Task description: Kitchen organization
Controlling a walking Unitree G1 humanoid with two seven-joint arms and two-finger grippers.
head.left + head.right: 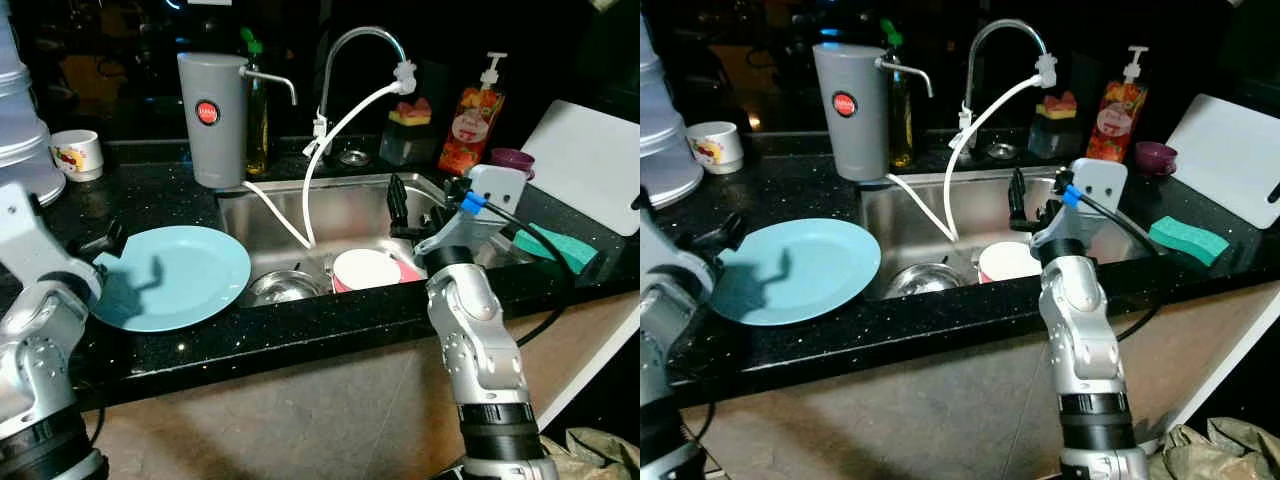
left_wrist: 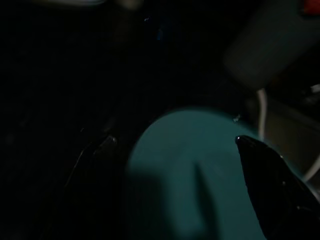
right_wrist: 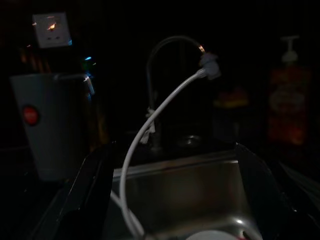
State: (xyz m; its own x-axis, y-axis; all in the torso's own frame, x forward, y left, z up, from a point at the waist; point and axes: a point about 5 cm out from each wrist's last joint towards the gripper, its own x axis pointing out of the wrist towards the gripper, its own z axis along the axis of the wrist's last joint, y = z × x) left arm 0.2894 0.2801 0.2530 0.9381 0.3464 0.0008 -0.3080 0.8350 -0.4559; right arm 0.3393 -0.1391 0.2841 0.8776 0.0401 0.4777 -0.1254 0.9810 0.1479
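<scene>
A light blue plate [image 1: 180,275] lies flat on the black counter [image 1: 150,190], left of the steel sink [image 1: 350,205]. My left gripper [image 2: 174,140] is open at the plate's left edge, one finger [image 1: 108,240] just above the rim, holding nothing. In the sink sit a white bowl [image 1: 365,268] on a pink plate [image 1: 408,272] and a small steel bowl [image 1: 283,287]. My right gripper [image 1: 410,210] hangs open and empty over the sink's right side, above and behind the white bowl.
A faucet [image 1: 350,45] with a white hose [image 1: 340,130] drops into the sink. A grey dispenser [image 1: 212,118], a bottle [image 1: 258,110] and a mug [image 1: 76,154] stand behind. Soap bottle [image 1: 475,115], purple cup [image 1: 512,160], green sponge [image 1: 555,248] and white board [image 1: 590,165] crowd the right.
</scene>
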